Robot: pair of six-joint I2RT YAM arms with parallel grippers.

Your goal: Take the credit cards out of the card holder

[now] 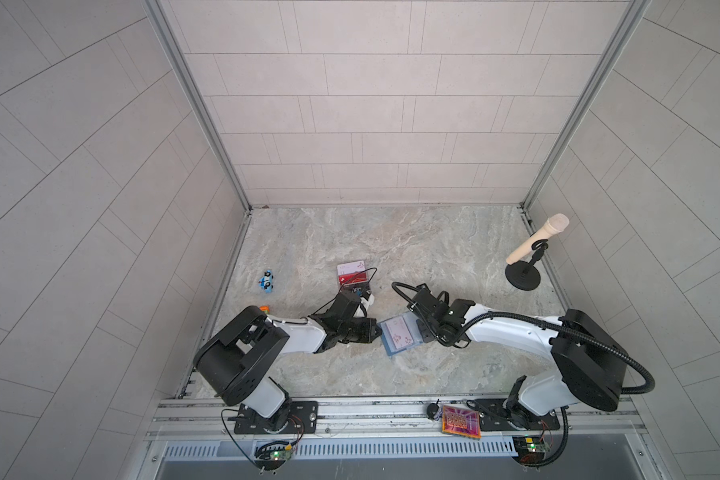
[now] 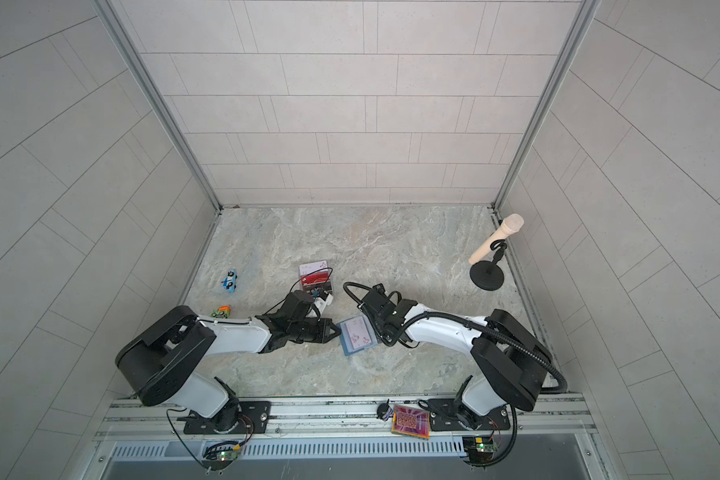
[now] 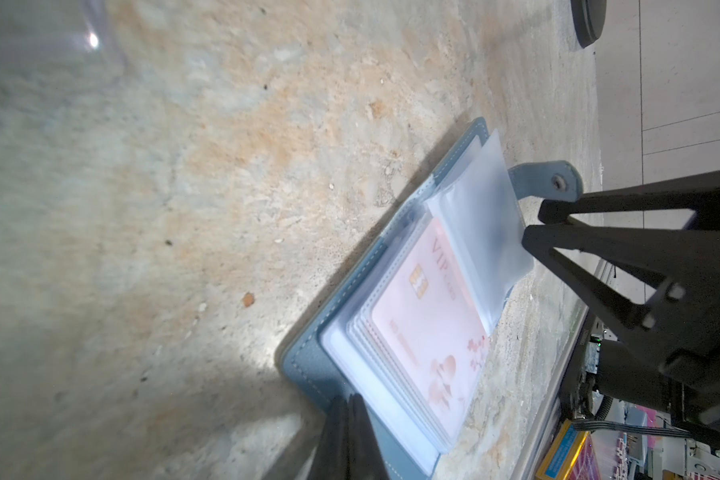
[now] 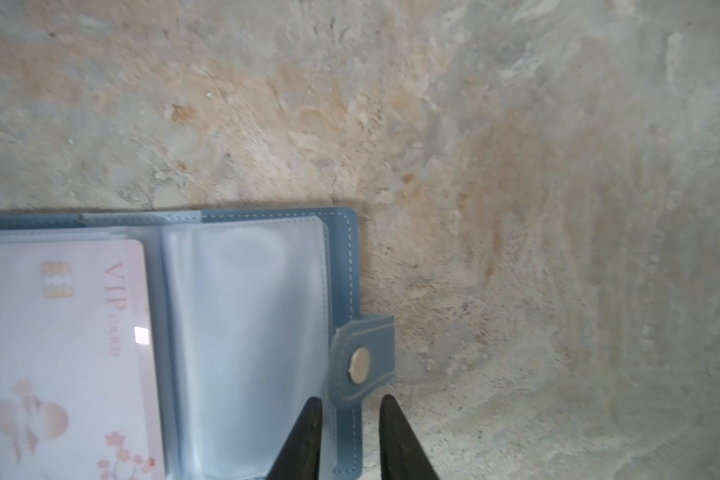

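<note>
1 open holder (image 4: 341, 257), 1 pink card (image 4: 59, 332) vis.

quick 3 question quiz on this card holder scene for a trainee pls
1. True or false: the slate-blue leather-look card holder lies closed.
2. Which card is inside it? A a green card; B a yellow card; C the pale pink plastic card.
3. Fill in: the ___ gripper's jaws are shut.
Key: 1 false, it lies open; 2 C; 3 left, the left gripper.
</note>
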